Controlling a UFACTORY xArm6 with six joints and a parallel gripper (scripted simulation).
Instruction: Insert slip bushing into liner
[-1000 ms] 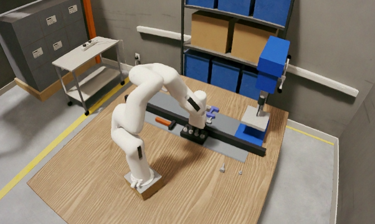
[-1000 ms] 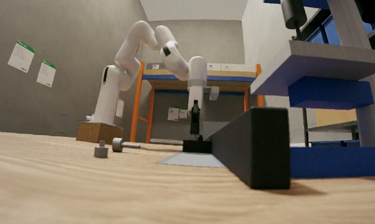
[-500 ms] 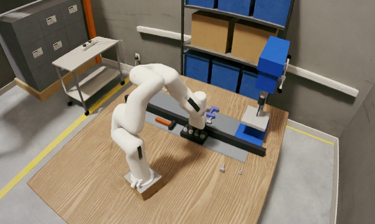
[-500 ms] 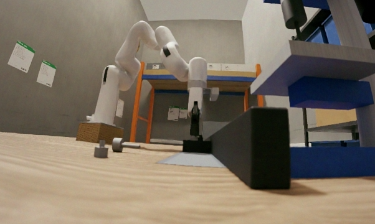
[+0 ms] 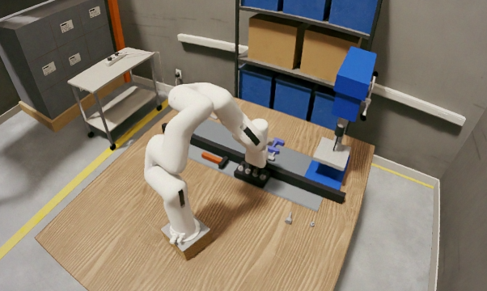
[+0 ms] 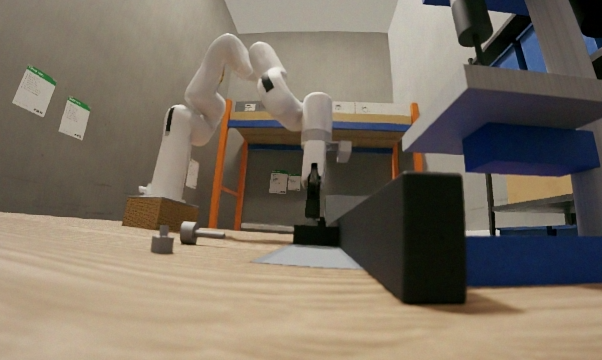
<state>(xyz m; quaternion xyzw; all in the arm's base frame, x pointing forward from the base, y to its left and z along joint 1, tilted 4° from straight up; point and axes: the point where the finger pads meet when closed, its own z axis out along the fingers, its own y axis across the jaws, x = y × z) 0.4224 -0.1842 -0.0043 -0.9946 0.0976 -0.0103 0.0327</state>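
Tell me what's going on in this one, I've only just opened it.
The white robot arm reaches over the wooden table top with its gripper pointing straight down, low over the black jig block that sits against the long black rail. The fingers stand partly closed; whether a bushing sits between them cannot be made out. A small grey headed pin and a smaller grey piece lie loose on the table, away from the jig.
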